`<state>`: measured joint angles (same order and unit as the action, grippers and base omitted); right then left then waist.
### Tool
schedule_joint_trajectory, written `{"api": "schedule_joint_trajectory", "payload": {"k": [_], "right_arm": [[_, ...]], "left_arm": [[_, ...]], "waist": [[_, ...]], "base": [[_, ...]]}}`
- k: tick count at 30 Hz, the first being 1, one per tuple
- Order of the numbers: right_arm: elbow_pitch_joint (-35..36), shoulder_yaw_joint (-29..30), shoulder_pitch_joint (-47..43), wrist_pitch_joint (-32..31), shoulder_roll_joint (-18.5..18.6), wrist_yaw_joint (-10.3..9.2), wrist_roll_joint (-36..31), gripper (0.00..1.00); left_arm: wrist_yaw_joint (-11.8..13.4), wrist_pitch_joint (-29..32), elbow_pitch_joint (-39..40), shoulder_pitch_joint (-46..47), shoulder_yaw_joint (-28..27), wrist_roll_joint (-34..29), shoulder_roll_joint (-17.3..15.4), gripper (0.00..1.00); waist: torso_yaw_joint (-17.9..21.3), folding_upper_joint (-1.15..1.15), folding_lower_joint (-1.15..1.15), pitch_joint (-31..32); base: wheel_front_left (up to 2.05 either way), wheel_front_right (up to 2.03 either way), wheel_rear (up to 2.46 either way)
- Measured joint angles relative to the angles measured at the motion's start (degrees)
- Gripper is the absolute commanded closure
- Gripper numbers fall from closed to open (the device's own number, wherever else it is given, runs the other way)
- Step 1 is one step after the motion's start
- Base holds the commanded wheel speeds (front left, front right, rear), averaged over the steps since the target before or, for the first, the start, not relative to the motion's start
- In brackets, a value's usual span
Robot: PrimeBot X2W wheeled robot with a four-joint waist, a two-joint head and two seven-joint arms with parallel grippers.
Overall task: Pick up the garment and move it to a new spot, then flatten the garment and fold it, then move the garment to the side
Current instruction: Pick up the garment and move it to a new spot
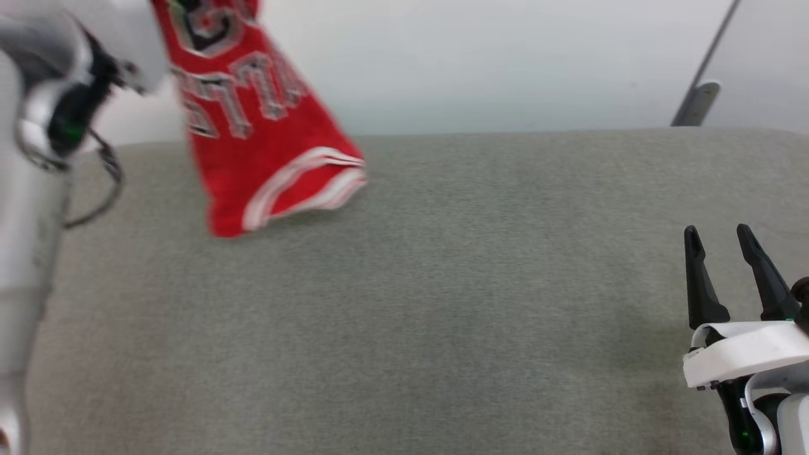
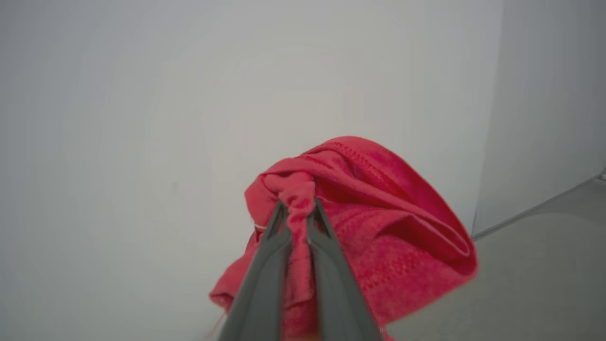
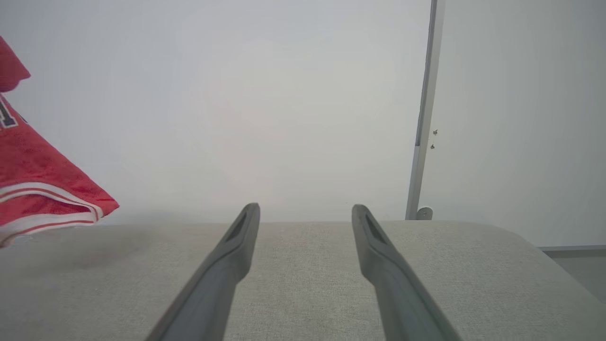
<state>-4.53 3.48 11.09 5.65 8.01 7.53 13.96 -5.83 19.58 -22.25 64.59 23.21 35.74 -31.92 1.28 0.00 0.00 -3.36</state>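
Jersey, red with BULLS lettering, hangs at the far left over the grey padded surface, a bunched fold pinched between the pressed-together fingers of my left gripper. Its long axis runs top to bottom, tilted, with the striped-trim end lowest and slanting toward the middle. My right gripper sits spread and empty, well apart at the right, so I judge the set-down falls to the left arm.

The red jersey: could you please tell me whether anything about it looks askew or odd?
The red jersey hangs bunched from the left end effector, shut on a pinched fold, instead of lying flat. Its lettering appears upside down and its striped hem dangles by the grey surface. The right end effector stands open, apart.
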Motion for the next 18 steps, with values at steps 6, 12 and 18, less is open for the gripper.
{"api": "schedule_joint_trajectory", "payload": {"k": [6, 12, 18], "right_arm": [[0.0, 0.6, -0.2, 0.4, -0.8, 0.0, -0.1, 0.0], [-0.7, 0.5, -0.2, 1.0, -1.4, 0.0, -0.2, 0.0], [-2.0, -0.1, -0.1, 2.0, -1.5, 0.0, 0.1, 0.0]], "left_arm": [[2.3, 4.8, 9.5, -6.0, 2.4, 1.2, 1.0, 1.0], [4.9, 8.7, 15.3, -13.5, 5.6, 2.3, 2.3, 1.0], [6.4, 11.5, 15.3, -20.2, 9.1, 3.2, 3.3, 1.0]], "waist": [[2.4, 0.0, 0.0, -0.5], [4.2, 0.0, 0.0, -1.8], [5.4, 0.0, 0.0, -3.3]], "base": [[0.0, 0.0, 0.0], [0.0, 0.0, 0.0], [0.0, 0.0, 0.0]]}}
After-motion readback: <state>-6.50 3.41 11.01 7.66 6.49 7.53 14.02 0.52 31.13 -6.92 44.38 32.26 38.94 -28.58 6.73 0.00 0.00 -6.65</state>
